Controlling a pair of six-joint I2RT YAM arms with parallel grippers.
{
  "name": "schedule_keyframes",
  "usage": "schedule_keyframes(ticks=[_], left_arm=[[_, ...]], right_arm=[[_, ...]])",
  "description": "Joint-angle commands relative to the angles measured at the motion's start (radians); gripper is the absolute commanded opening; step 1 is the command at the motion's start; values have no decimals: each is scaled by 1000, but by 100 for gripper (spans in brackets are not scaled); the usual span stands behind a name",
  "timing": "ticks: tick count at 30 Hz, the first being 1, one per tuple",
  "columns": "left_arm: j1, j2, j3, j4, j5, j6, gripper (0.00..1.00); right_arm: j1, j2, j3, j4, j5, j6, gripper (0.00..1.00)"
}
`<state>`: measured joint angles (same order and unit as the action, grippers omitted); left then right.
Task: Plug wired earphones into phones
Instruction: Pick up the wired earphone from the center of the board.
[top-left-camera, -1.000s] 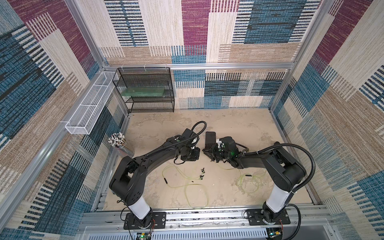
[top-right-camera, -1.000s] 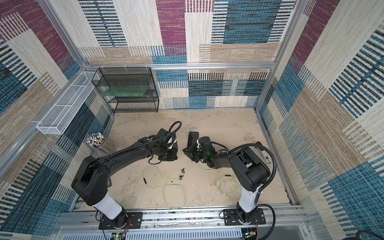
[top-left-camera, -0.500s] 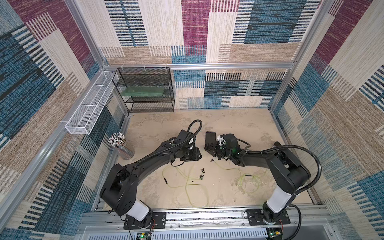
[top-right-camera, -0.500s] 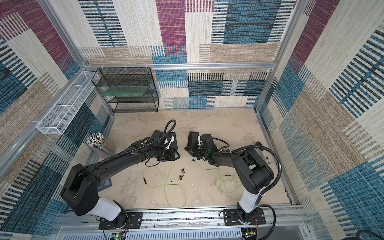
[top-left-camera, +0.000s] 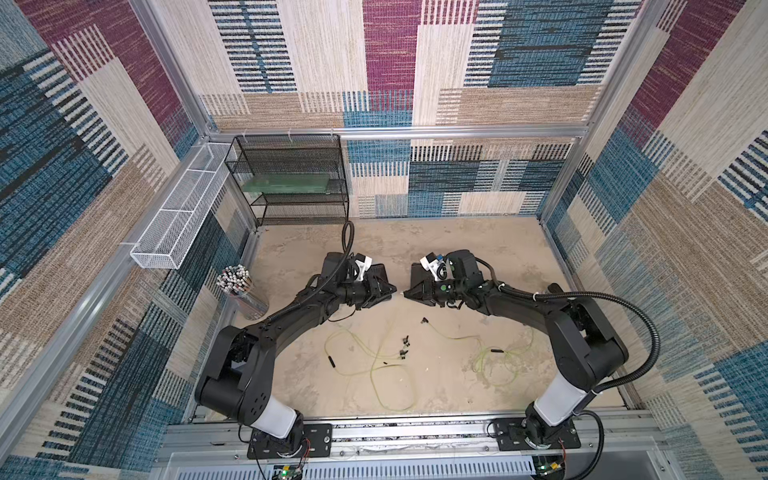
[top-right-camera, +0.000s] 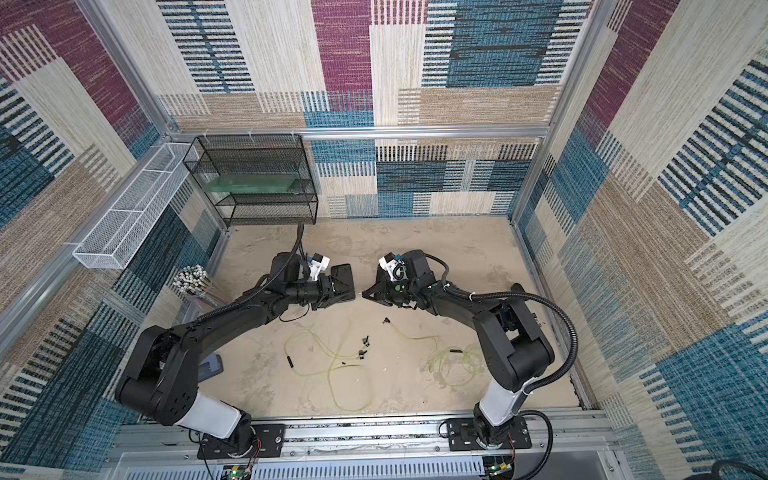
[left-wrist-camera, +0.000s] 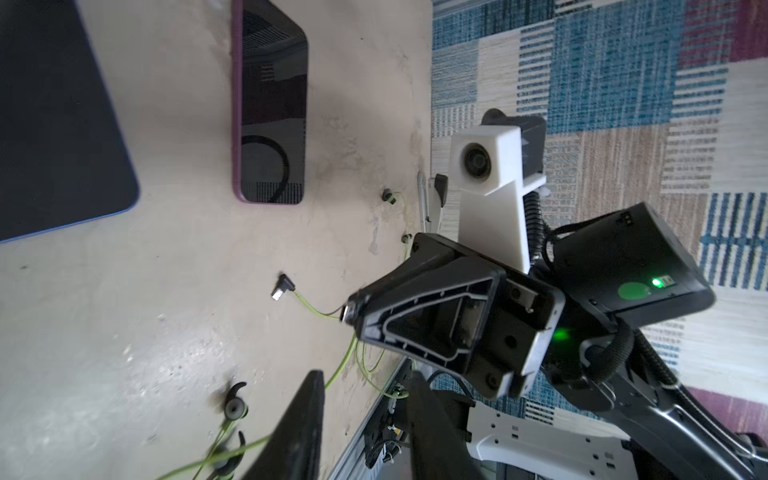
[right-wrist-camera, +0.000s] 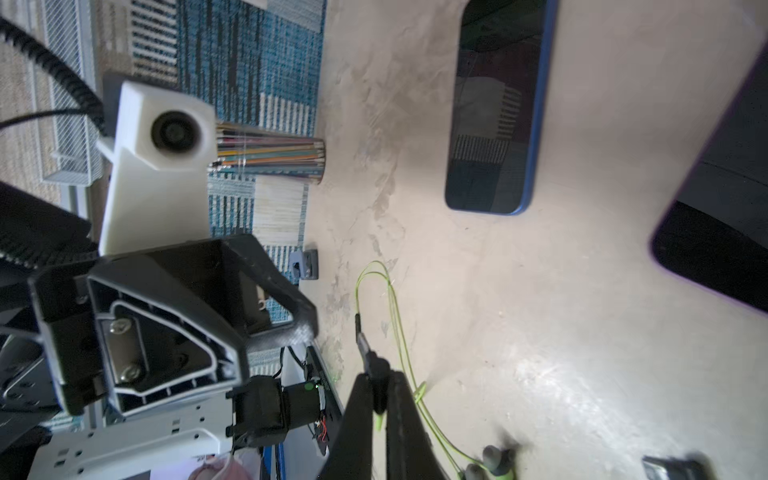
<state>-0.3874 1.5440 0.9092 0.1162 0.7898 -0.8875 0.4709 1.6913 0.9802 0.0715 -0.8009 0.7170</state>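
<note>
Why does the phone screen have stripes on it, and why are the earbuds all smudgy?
Left wrist view: the purple-edged phone mirrors the striped wall in its glossy screen; the earbud is blurred. Right wrist view: the blue-edged phone reflects the wall too, the earbuds are smeared, yet the plug in the right claw looks fairly sharp. Both top views are crisp.

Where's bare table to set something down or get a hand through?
Bare: back strip of table from mesh shelf to the right wall, behind the phones. Crowded: earphones looped across the front between the arm bases, and mid-table around the phones.
</note>
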Motion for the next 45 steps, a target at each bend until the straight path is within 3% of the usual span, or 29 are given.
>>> schedule_keyframes(ticks=[1, 13, 21, 27, 29, 31, 34, 37, 45], left_arm=[[-1, 10, -7, 112, 59, -28, 34], [-3, 43, -49, 222, 56, -94, 26], [-5, 41, -66, 250, 58, -113, 10], [-13, 43, -74, 253, 58, -118, 8], [-13, 42, -75, 254, 55, -118, 1], [-13, 39, -76, 252, 51, -117, 0], [-13, 39, -77, 247, 38, -118, 0], [-13, 41, -82, 275, 32, -136, 0], [-15, 47, -85, 309, 52, -160, 0]], right_arm=[[-2, -17, -1, 36, -69, -12, 3], [2, -38, -15, 94, -92, 33, 3], [6, -18, -3, 101, -82, 41, 2], [11, 1, 0, 124, -84, 57, 2], [14, 5, 8, 120, -81, 56, 2], [14, 4, 7, 119, -80, 57, 6], [0, -16, -14, 132, -70, 82, 25], [-29, -59, -77, 208, -58, 152, 37], [-35, -54, -128, 385, -98, 275, 31]])
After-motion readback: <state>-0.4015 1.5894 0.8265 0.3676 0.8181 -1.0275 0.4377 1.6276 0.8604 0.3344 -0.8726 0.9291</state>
